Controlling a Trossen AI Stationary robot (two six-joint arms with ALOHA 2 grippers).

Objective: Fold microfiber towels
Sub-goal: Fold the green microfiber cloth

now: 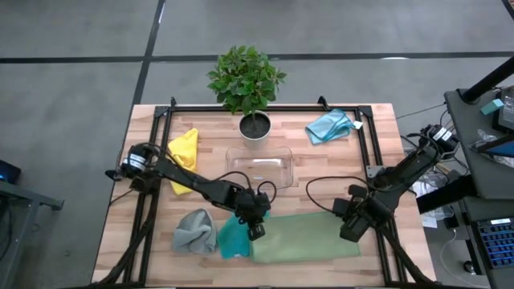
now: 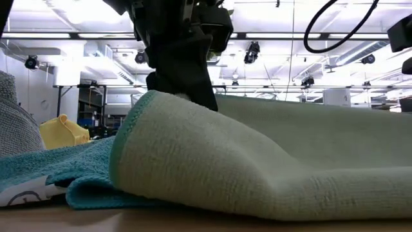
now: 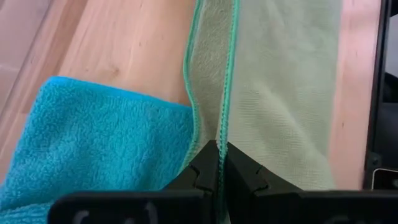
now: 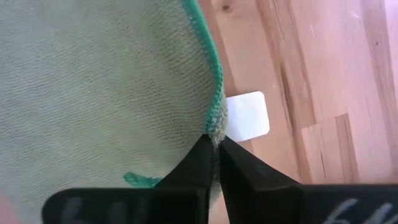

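From above, the sage green towel (image 1: 309, 234) lies folded in front of the clear tray (image 1: 259, 164). Low down, its fold overlaps the teal towel (image 2: 58, 169). Wrist views show the left gripper (image 3: 218, 151) and right gripper (image 4: 214, 144) clamped on its hems.

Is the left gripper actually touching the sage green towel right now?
Touching. In the left wrist view the left gripper has its fingers shut on the sage green towel, the towel's stitched edge pinched between them.
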